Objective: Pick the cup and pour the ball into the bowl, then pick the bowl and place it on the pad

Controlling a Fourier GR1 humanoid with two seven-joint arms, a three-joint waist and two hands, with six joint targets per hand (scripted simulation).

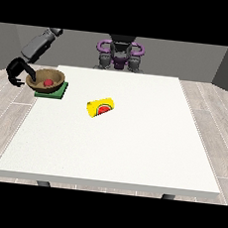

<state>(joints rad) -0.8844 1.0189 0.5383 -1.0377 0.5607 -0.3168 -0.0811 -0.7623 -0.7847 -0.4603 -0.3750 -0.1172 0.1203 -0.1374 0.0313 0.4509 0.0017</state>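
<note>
A brown bowl (46, 77) with a red ball (48, 82) inside rests on the green pad (53, 91) at the table's far left, overhanging the pad's left side. The black hand at the view's left (14, 73) is beside the bowl's left rim, its thumb lying over the rim and its fingers curled towards the outer wall. A yellow cup (100, 107) with a red watermelon print lies on its side near the table's middle. No hand shows at the view's right.
The white table (132, 148) stretches wide towards the camera and to the right. The robot's torso (120, 52) stands behind the far edge. The grey arm (39, 43) reaches down over the table's left corner.
</note>
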